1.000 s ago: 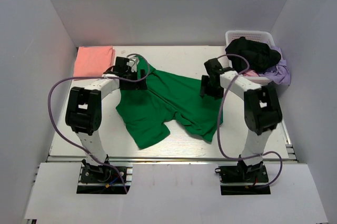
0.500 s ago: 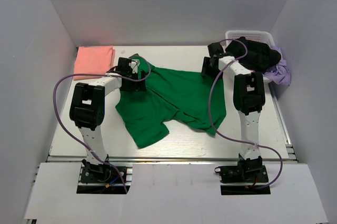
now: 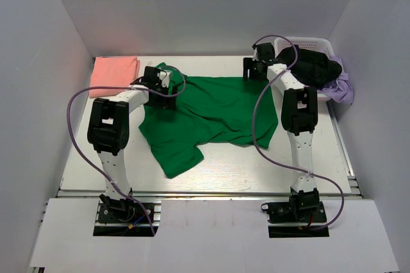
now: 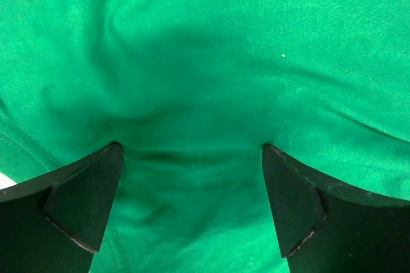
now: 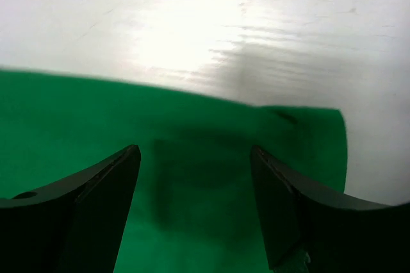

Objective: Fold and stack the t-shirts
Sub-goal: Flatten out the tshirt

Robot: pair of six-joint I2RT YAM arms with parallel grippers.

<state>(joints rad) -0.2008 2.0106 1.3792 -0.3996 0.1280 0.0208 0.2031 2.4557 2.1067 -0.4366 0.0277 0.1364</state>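
Now your right pincer [image 5: 195, 151] is standing released, jaws spread over the far right corner of the green t-shirt [image 5: 128, 177], which is lying flat on the counter [image 5: 192, 23] beneath rather than being pinched. Over the last second that arm has been travelling from mid-counter toward the far edge beside the white laundry basket [image 3: 307, 43], dragging the cloth along, so the shirt's far edge is now running nearly straight across to your left pincer [image 4: 192, 149]. That one is also hanging wide open, gripping nothing, over wrinkled green fabric near the collar. You are looking at a shirt spread mostly flat, its near left part still bunching; folding is probably coming next. The salmon-pink t-shirt [image 3: 114, 73] is waiting folded in the far left corner.
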